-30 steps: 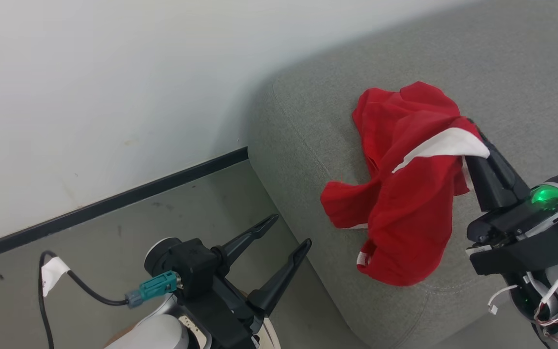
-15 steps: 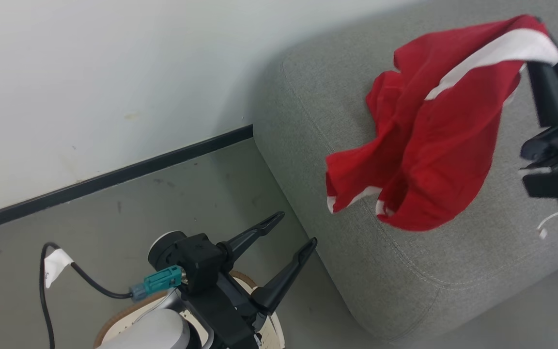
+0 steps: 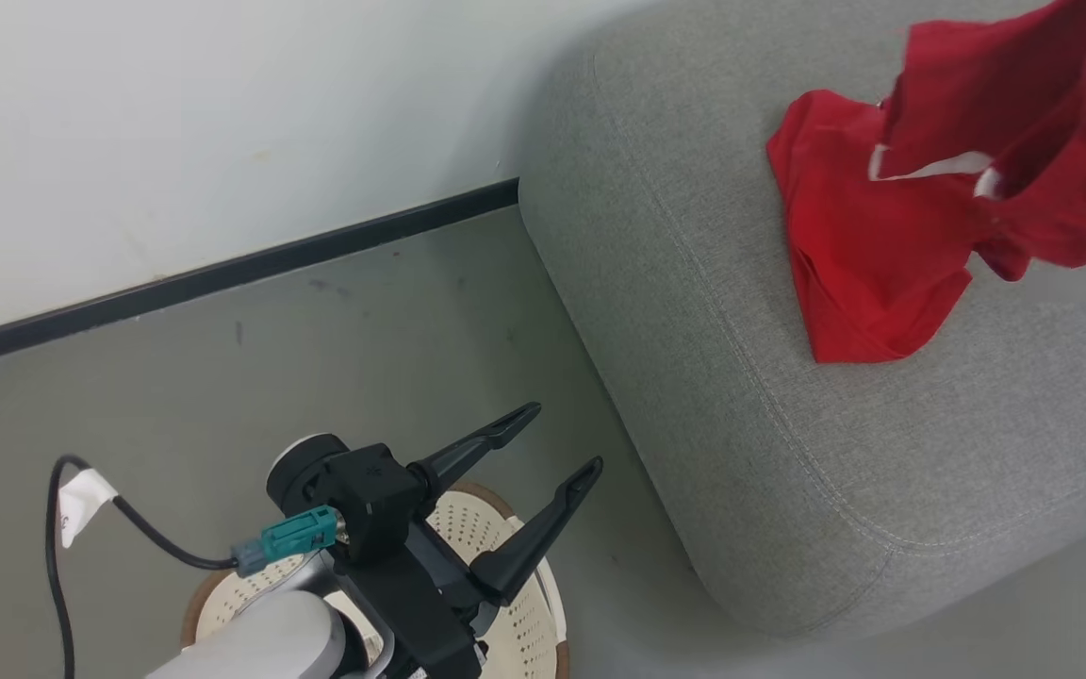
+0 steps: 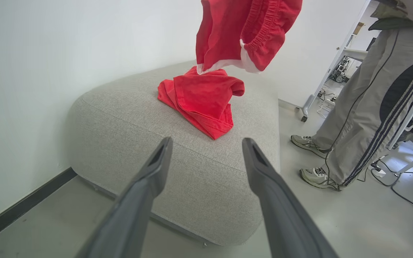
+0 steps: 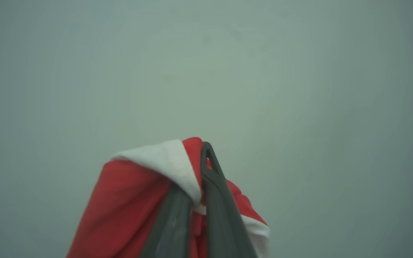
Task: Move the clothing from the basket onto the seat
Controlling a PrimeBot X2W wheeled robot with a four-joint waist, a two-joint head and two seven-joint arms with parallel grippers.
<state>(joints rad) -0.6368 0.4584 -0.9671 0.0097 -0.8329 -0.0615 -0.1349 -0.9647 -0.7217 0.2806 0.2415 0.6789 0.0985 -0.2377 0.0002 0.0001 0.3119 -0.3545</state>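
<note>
Above the basket (image 3: 534, 618), left end effector (image 3: 560, 438) gapes; right end effector (image 5: 199, 166) pinches clothing (image 5: 127, 200) over the seat (image 3: 788, 453).

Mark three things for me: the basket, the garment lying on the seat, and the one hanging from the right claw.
basket (image 3: 464, 524), head view, perforated cream wall.
lying garment (image 4: 201, 102), left wrist view, middle of the crumpled red fabric.
hanging garment (image 5: 120, 200), right wrist view, red fabric below the white trim.
</note>
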